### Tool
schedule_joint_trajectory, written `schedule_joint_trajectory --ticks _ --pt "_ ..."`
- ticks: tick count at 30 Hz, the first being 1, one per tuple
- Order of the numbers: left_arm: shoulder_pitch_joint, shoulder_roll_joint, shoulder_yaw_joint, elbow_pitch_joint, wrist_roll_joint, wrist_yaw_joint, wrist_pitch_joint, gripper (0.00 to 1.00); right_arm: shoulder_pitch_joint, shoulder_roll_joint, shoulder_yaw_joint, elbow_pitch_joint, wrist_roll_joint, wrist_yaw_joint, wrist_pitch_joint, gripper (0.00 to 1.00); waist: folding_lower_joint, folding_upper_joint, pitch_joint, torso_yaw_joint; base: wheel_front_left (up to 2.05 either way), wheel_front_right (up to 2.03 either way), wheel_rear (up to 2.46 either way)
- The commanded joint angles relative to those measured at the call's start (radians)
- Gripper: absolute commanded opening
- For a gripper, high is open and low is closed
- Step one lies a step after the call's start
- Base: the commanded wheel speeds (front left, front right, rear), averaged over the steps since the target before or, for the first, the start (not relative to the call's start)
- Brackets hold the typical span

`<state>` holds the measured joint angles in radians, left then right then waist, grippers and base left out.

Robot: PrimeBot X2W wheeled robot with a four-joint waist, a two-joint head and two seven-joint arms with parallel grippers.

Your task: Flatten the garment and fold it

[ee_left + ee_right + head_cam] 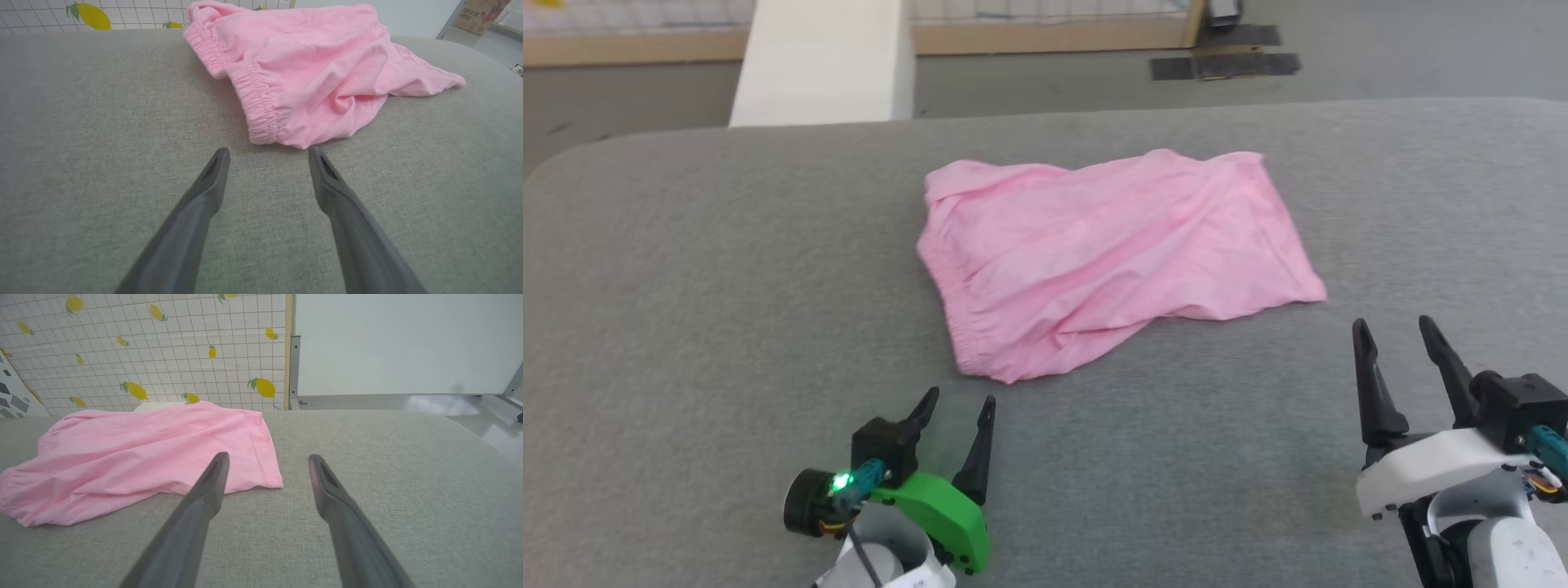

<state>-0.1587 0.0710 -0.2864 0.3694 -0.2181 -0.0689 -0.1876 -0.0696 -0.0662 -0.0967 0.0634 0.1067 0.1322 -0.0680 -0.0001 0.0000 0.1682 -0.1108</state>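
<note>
Table [686,286]: big grey fabric top w/ rounded corners, and everything sits on it.
Garment [1111,253]: pink and thin, lying mid-table. It's spread out but wrinkly, w/ a fold along the near side. Gathered elastic edge runs down the robot's left side [261,102].
R gripper [1393,323]: white shell, at the near right. It's close to the garment's near right corner but apart from it. Fingers wide apart, nothing btwn them [268,456].
L gripper [960,398]: green shell, at the near left. Tips stop just short of the elastic corner, no contact. Fingers spread, empty [268,150].
</note>
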Motion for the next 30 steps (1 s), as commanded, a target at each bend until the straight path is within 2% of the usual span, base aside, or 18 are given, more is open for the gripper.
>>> schedule_joint_trajectory --ticks 1,5,10,12,15,19,20,21,22,30 --pt "-0.035 0.003 -0.003 0.019 0.003 0.002 0.005 1.0 0.007 0.007 0.004 -0.016 0.001 -0.002 0.004 1.0 0.0001 0.0 -0.021 -0.05 0.0 0.0 0.0" --pt "-0.096 -0.001 -0.004 0.11 -0.004 0.02 0.052 1.0 0.007 0.012 0.021 -0.036 0.004 -0.002 0.016 1.0 0.0001 0.0 -0.007 -0.074 0.0 0.0 0.0" --pt "-0.17 -0.008 0.033 0.221 -0.027 0.094 0.115 1.0 -0.008 0.015 0.044 -0.044 0.012 -0.002 0.026 1.0 0.0001 0.0 0.007 -0.102 0.0 0.0 0.0" --pt "-0.193 -0.01 0.046 0.243 -0.042 0.111 0.116 1.0 -0.011 0.015 0.052 -0.044 0.015 -0.002 0.027 1.0 0.0001 0.0 0.011 -0.11 0.0 0.0 0.0" --pt "-0.213 -0.011 0.048 0.269 -0.051 0.119 0.117 1.0 -0.008 0.016 0.059 -0.041 0.025 -0.002 0.027 1.0 0.0001 0.0 0.015 -0.117 0.0 0.0 0.0" --pt "-0.219 -0.012 0.036 0.306 -0.06 0.109 0.156 1.0 -0.006 0.016 0.068 -0.038 0.036 -0.002 0.029 1.0 0.0001 0.0 0.014 -0.124 0.0 0.0 0.0" --pt "-0.218 -0.012 0.033 0.313 -0.061 0.108 0.167 0.48 -0.005 0.016 0.068 -0.038 0.037 -0.002 0.03 1.0 0.0001 0.0 0.013 -0.124 0.0 0.0 0.0" --pt "-0.216 -0.012 0.03 0.317 -0.063 0.107 0.174 0.15 -0.004 0.016 0.068 -0.037 0.037 -0.002 0.03 1.0 0.0001 0.0 0.011 -0.123 0.0 0.0 0.0" --pt "-0.212 -0.012 0.026 0.321 -0.068 0.101 0.183 0.0 -0.003 0.016 0.068 -0.037 0.037 -0.002 0.032 1.0 0.0001 0.0 0.009 -0.122 0.0 0.0 0.0" --pt "-0.193 -0.016 -0.006 0.306 -0.092 0.088 0.229 0.0 -0.076 0.016 0.053 0.04 -0.016 -0.002 0.101 1.0 0.0001 0.0 0.005 -0.103 0.0 0.0 0.0"
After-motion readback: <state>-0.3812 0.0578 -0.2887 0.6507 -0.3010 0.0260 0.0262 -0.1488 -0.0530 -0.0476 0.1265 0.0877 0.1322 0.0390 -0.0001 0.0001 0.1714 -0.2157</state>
